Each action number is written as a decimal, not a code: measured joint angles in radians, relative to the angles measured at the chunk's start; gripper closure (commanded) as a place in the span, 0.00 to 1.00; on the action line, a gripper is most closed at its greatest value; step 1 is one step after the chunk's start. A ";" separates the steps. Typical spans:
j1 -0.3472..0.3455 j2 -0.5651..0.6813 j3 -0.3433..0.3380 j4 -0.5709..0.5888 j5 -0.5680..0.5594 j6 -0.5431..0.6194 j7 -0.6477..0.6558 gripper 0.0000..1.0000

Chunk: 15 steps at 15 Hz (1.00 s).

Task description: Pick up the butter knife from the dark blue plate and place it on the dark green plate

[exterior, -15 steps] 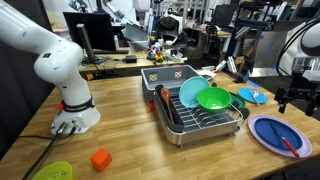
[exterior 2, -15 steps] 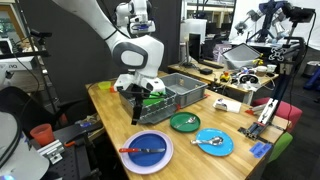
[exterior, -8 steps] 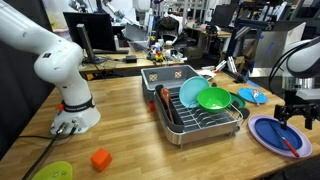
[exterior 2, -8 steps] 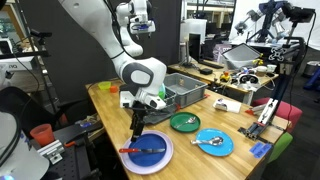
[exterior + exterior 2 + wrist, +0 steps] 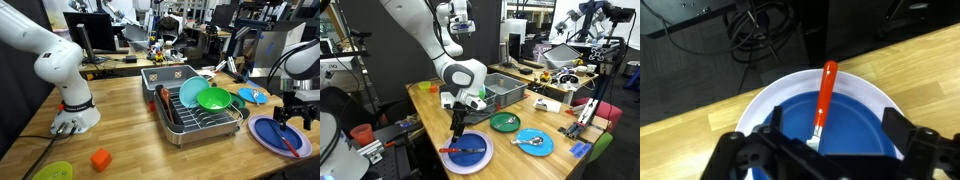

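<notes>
I have the gripper low over the blue plate at the near corner of the table, its fingers spread wide apart and holding nothing. In the wrist view the red butter knife lies flat on the plate, running from the rim toward the camera, with its nearer end between the two fingers. The fingertips are above the plate, not touching it. The green plate sits on the table just beside the blue one.
</notes>
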 measured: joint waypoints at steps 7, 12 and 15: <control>-0.003 0.023 0.000 -0.003 0.110 0.019 -0.020 0.00; -0.009 0.079 -0.004 -0.002 0.145 0.078 -0.027 0.00; -0.013 0.115 -0.007 -0.001 0.145 0.104 -0.027 0.00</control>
